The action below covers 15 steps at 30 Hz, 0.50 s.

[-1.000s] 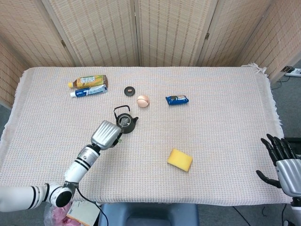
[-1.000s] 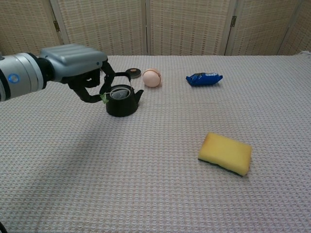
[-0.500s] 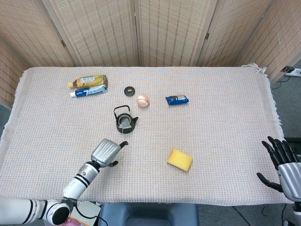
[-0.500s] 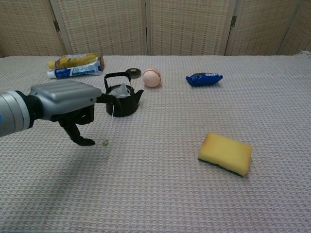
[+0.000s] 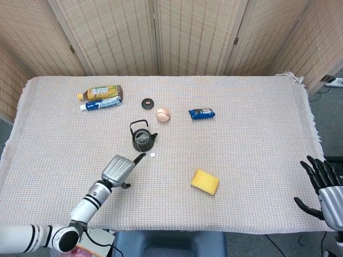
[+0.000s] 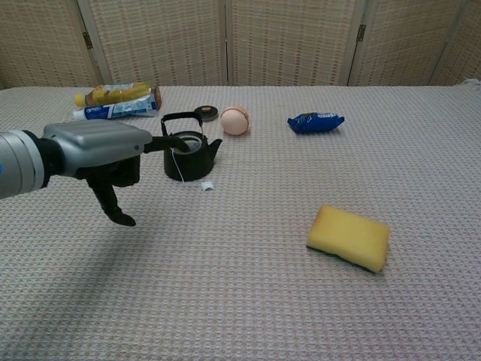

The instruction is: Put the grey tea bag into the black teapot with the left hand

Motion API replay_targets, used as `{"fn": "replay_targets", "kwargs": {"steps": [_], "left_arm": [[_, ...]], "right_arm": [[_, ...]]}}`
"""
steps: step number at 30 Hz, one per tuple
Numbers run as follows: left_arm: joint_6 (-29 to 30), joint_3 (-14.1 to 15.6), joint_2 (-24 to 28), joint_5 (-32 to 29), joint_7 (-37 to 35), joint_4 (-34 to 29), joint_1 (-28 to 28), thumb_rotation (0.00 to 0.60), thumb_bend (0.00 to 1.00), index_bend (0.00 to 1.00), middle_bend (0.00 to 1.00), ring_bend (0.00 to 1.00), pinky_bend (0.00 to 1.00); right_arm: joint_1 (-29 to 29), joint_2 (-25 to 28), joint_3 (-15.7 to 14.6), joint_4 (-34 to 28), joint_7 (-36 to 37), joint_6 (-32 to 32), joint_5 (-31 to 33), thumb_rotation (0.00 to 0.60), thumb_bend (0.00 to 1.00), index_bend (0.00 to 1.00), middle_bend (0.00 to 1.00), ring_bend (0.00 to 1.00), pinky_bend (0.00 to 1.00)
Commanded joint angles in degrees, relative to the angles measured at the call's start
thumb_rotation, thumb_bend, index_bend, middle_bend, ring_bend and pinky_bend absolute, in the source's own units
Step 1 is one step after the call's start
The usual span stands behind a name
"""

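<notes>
The grey-shelled left robot hand (image 6: 101, 154) has drawn back from the small black teapot (image 6: 188, 156), fingers loose and empty, because the grey tea bag (image 6: 183, 141) now sits inside, its string trailing a white tag (image 6: 207, 186) onto the woven worktop (image 6: 248, 301).
</notes>
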Motion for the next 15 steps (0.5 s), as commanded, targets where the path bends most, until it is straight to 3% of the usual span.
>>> {"fn": "replay_targets", "kwargs": {"steps": [1, 6, 8, 11, 15], "left_arm": [[-0.4, -0.2, 2.6, -0.3, -0.6, -2.9, 0.2, 0.6, 0.17, 0.0, 1.0, 0.87, 1.0], [-6.2, -3.1, 7.3, -1.5, -8.2, -4.8, -0.5, 0.6, 0.18, 0.0, 1.0, 0.92, 1.0], [-9.4, -4.4, 8.5, -1.8, -11.8, -3.7, -1.1, 0.6, 0.26, 0.0, 1.0, 0.94, 1.0], [-13.6, -6.0, 9.8, -2.0, -16.3, -1.7, -1.9, 0.6, 0.48, 0.0, 1.0, 0.97, 1.0], [-20.4, -7.5, 11.1, -4.2, -20.9, 1.5, -4.3, 0.6, 0.58, 0.0, 1.0, 0.99, 1.0]], "right_arm": [[0.0, 0.0, 0.0, 0.0, 0.0, -0.1, 0.0, 0.6, 0.14, 0.0, 0.0, 0.0, 0.0], [0.1, 0.0, -0.1, -0.2, -0.1, -0.1, -0.3, 0.6, 0.14, 0.0, 0.0, 0.0, 0.0], [0.1, 0.0, 0.0, -0.3, -0.2, -0.3, -0.1, 0.6, 0.14, 0.0, 0.0, 0.0, 0.0], [0.3, 0.0, 0.0, -0.3, -0.5, -0.8, 0.3, 0.6, 0.14, 0.0, 0.0, 0.0, 0.0], [0.5, -0.1, 0.2, -0.5, -0.7, -1.5, 0.8, 0.6, 0.14, 0.0, 0.0, 0.0, 0.0]]}}
